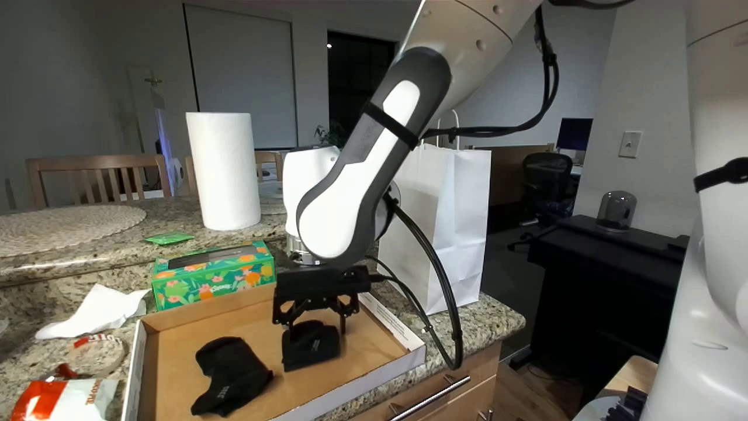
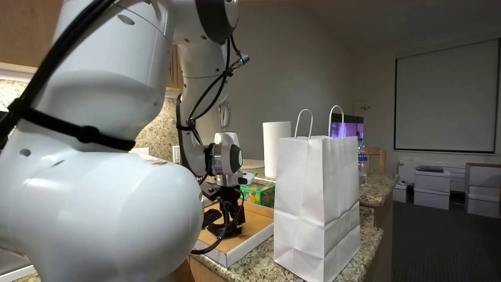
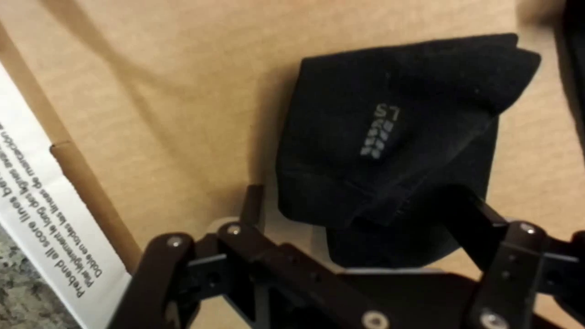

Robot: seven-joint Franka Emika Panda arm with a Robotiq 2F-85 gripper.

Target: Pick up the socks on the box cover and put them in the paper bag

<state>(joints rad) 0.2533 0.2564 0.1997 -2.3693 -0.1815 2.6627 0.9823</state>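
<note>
Robotiq gripper (image 1: 317, 332), spread wide, empty, over black sock (image 1: 314, 352) in box cover (image 1: 363, 346); second sock (image 1: 234, 371) at gripper's eight o'clock, exterior view.

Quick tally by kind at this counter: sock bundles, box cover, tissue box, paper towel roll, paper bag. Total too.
Black sock bundles: 2 (pairs or singles unclear)
Box cover: 1
Paper bag: 1
Tissue box: 1
Paper towel roll: 1
Total: 6

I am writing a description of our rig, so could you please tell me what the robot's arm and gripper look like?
The arm is glossy white and rounded, with dark grey trim and black straps; black cables run in loops beside it. The gripper is black, with slim jointed fingers and silvery pivot screws.
</note>
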